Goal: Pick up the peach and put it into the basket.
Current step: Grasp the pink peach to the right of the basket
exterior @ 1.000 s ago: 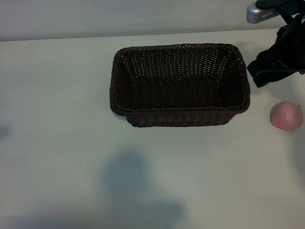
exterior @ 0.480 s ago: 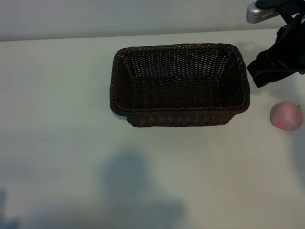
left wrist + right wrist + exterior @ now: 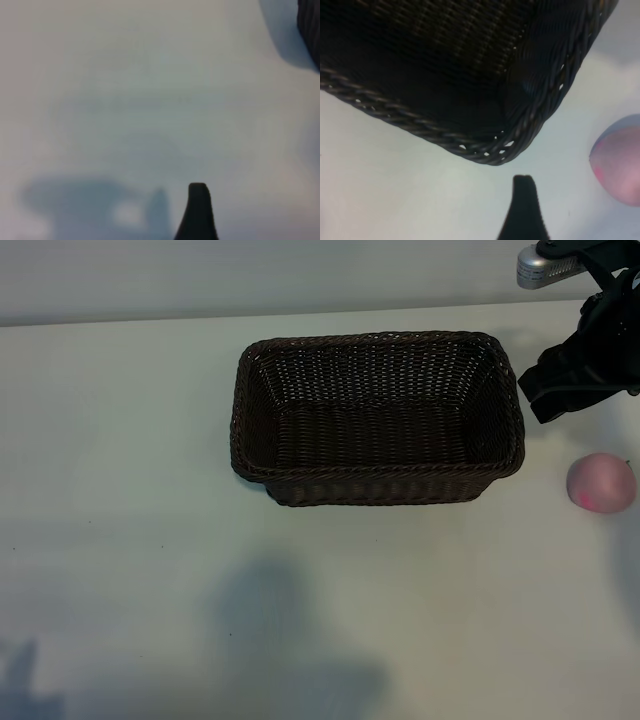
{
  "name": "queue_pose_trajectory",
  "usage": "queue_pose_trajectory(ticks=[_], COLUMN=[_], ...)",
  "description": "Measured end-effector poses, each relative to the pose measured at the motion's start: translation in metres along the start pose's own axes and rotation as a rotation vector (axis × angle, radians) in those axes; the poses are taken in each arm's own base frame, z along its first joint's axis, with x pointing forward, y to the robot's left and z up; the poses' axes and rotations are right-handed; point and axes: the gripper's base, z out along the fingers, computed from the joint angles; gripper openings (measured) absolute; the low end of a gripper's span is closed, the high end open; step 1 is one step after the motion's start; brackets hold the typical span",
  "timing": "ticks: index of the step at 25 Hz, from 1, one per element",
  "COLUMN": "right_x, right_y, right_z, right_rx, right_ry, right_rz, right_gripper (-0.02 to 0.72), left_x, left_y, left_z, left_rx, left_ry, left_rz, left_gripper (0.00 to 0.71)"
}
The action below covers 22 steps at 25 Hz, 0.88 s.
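Basket [image 3: 378, 418] sits mid-table [image 3: 120, 490], nothing inside it. Peach [image 3: 601, 482] lies on the table just off the basket's right end, toward the near corner, not touching it. Right gripper [image 3: 570, 370] hovers beside the basket's far-right corner, above the peach, jaws spread, holding nothing. Left gripper [image 3: 198, 210] is well off the basket's left, high over bare table, jaws spread and empty.
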Motion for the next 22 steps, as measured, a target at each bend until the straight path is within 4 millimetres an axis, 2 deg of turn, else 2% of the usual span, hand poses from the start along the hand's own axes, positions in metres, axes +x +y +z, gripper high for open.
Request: queue_pose_trajectory(ticks=[8,14,17,22], right_x=[-0.001,0.000,0.008,0.039], right_y=[-0.001,-0.011,-0.016,-0.040], right_z=[0.000,0.002,0.017,0.051], right_rx=[0.013,0.116,0.147,0.176], right_ry=[-0.012,-0.025,-0.034,-0.045], right_rz=[0.024,0.107,0.149,0.279], right_gripper=[0.538,0.538,0.538,0.537], left_x=[0.000,0.000,0.000,0.000], left_y=[0.000,0.000,0.000,0.001], left_z=[0.000,0.000,0.000,0.000], left_rx=[0.003,0.019,0.050,0.120], left_ry=[0.000,0.000,0.001,0.003], left_rz=[-0.002,0.007,0.023,0.061], left_gripper=[0.592,0.592,0.592,0.592])
